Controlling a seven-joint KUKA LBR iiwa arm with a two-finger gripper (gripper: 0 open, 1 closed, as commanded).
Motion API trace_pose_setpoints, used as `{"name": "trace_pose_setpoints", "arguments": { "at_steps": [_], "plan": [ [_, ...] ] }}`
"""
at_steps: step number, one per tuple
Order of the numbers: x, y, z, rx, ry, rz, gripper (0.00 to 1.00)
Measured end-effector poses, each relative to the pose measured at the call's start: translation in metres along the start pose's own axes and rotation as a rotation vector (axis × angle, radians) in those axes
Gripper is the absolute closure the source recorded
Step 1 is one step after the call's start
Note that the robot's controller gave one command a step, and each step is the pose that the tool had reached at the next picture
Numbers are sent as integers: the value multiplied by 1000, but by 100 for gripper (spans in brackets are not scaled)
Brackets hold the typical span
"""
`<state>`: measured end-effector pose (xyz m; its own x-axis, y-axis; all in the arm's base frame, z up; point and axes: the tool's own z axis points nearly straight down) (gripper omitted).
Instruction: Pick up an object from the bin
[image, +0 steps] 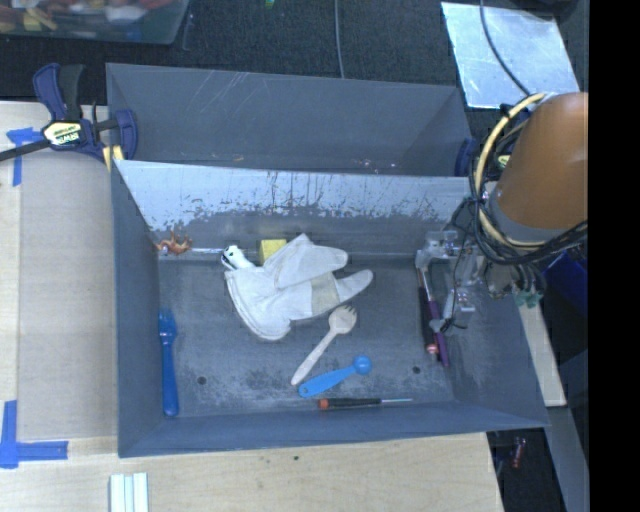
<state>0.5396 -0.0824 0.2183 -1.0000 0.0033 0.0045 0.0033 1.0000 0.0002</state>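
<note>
Nearest, along the front wall of the bin, a thin black pen with a red end is noted, with a blue scoop just behind it and a cream spoon beyond. Further back, at the right side, the gripper is found low over a dark slender marker with a red tip; whether it is released or clenched cannot be told. A white glove is recorded toward the rear wall. The approach step is judged to be in hand; a confirmed closure on the marker and a straight lift are called for next.
</note>
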Motion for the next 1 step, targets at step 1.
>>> {"name": "trace_pose_setpoints", "arguments": {
  "at_steps": [1],
  "plan": [
    [-1, 1, -5, 1, -9, -4, 0]
  ]
}}
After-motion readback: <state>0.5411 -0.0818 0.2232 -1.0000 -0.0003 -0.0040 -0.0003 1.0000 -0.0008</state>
